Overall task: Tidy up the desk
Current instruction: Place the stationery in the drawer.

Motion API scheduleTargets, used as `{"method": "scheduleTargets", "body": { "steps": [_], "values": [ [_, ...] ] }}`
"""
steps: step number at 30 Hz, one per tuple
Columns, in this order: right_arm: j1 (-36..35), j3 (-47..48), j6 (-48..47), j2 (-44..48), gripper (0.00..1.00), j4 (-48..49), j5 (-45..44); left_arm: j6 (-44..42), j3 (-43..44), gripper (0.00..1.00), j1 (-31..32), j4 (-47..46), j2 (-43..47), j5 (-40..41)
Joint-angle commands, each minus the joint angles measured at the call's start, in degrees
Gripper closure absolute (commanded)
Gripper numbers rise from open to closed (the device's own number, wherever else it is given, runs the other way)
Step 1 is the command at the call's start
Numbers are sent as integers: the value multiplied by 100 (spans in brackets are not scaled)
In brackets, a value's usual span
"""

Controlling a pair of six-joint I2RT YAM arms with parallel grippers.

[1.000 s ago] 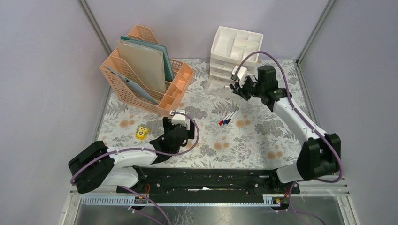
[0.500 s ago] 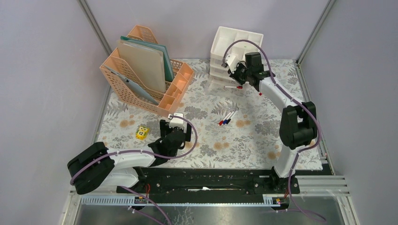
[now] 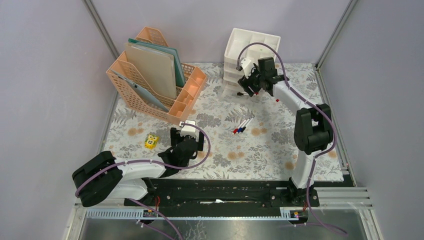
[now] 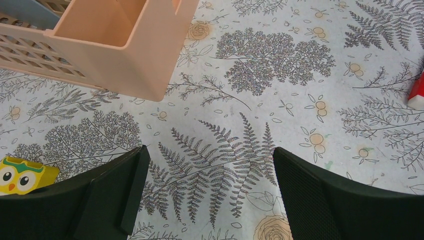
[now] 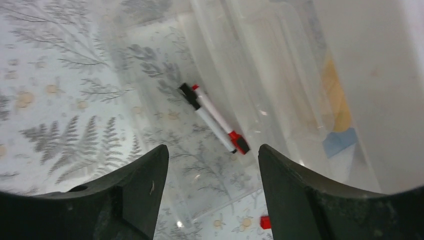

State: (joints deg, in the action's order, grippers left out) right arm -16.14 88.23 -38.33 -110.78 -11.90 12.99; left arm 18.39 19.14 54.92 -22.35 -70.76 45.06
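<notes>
The desk [image 3: 272,147] carries a pale fern-print cloth. My right gripper [image 3: 246,89] hangs at the front of the white drawer unit [image 3: 250,50], jaws open and empty [image 5: 212,155]. Just beyond its fingertips, two markers [image 5: 214,119] with red and black caps lie side by side in a clear pulled-out drawer [image 5: 280,85]. Several more pens [image 3: 242,126] lie loose mid-desk. My left gripper [image 3: 188,131] hovers low over bare cloth [image 4: 260,65], wide open [image 4: 207,160] with nothing between its fingers. A yellow owl-faced block [image 3: 151,141] sits to its left [image 4: 20,175].
A peach file rack [image 3: 155,75] holding folders stands back left; its corner [image 4: 125,45] is just ahead of the left gripper. A small red piece [image 5: 265,222] lies on the cloth near the drawer. A black rail [image 3: 220,192] runs along the near edge.
The right arm came down at the drawer unit, and its jaws went from shut on a marker to open; that marker now lies in the drawer. The left arm barely moved.
</notes>
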Motion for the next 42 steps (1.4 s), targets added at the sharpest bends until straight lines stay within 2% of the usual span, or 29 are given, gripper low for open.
{"method": "scheduleTargets", "body": {
  "steps": [1,7,13,19,24,31,42],
  "values": [
    [-59,-78,808,746,25,-560,896,-50,165,1,-7,-191,20,99],
    [-57,-755,1386,1607,20,-1704,2783,-41,121,1,-14,-181,150,75],
    [91,-1510,1232,2566,20,-2495,3581,-16,390,1,-15,155,350,-568],
    [459,-2383,993,3574,17,-2317,3654,425,604,1,-16,-223,682,-2047],
    [1116,-2698,1125,3828,17,-2077,4193,738,944,1,-41,-530,372,-3017],
    [1200,-2745,1124,3857,18,-2074,4253,875,1468,3,-244,-714,-440,-3588],
    [1201,-2767,1081,3861,18,-2079,4055,864,3161,13,-891,297,-2314,-4478]
  ]
}}
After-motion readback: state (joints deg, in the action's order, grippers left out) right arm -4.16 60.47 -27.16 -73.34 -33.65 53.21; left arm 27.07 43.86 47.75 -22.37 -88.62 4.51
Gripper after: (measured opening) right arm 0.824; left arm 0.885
